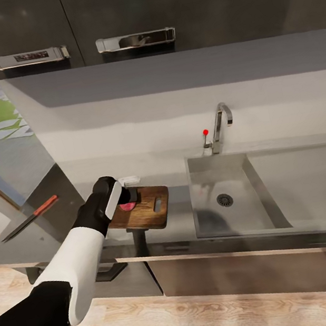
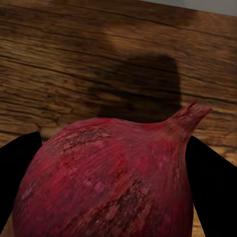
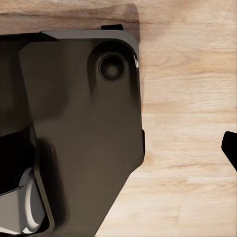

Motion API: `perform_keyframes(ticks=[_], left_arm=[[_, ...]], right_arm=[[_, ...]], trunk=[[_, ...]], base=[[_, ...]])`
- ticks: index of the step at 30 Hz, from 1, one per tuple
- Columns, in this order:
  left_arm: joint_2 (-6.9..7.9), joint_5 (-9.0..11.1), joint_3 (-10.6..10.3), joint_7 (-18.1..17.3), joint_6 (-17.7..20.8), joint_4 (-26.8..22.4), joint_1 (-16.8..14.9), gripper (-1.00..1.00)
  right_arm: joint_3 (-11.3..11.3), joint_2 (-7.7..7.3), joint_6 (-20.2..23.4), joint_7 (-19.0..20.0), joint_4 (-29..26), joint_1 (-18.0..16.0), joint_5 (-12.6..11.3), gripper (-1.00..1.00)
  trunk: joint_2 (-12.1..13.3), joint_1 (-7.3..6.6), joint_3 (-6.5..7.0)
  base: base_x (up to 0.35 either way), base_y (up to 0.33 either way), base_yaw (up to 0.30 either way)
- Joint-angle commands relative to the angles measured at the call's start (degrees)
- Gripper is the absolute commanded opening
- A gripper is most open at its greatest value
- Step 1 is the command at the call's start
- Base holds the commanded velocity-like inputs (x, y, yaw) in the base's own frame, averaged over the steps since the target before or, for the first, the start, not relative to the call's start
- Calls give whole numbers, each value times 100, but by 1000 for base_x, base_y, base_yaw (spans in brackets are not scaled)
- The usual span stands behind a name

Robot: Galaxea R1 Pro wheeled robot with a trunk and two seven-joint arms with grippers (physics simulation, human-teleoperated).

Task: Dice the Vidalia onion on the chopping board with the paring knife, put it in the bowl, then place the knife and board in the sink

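Gripping one red-skinned onion (image 2: 106, 180) between its two black fingers (image 2: 17, 173), the left gripper (image 1: 128, 201) holds it over the single chopping board (image 1: 149, 208) on the grey countertop (image 1: 180, 216). One paring knife (image 1: 29, 218) lies well left of the board. One sink (image 1: 234, 201) with faucet (image 1: 219, 126) sits right of it. The right gripper's state cannot be told. The room's floor (image 3: 187, 123) is light wood. No writing is legible.

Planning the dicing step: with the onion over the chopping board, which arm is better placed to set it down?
Left. The left gripper already holds the onion directly above the chopping board. The right gripper's view faces the robot's base and wooden floor, away from the countertop.
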Motion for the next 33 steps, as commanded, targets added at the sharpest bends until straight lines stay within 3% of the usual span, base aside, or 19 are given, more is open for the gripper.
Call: perform_keyframes(ticks=[1,33], left_arm=[[3,58,-17,59,18,2,-4,-100],[7,58,-18,59,18,40,-4,-100]], right_arm=[[-47,3,-15,-24,4,-3,60,100],[-47,9,-15,-25,4,-3,56,100]], trunk=[[-8,2,-14],[-8,2,-81]], base=[[0,0,0],[0,0,0]])
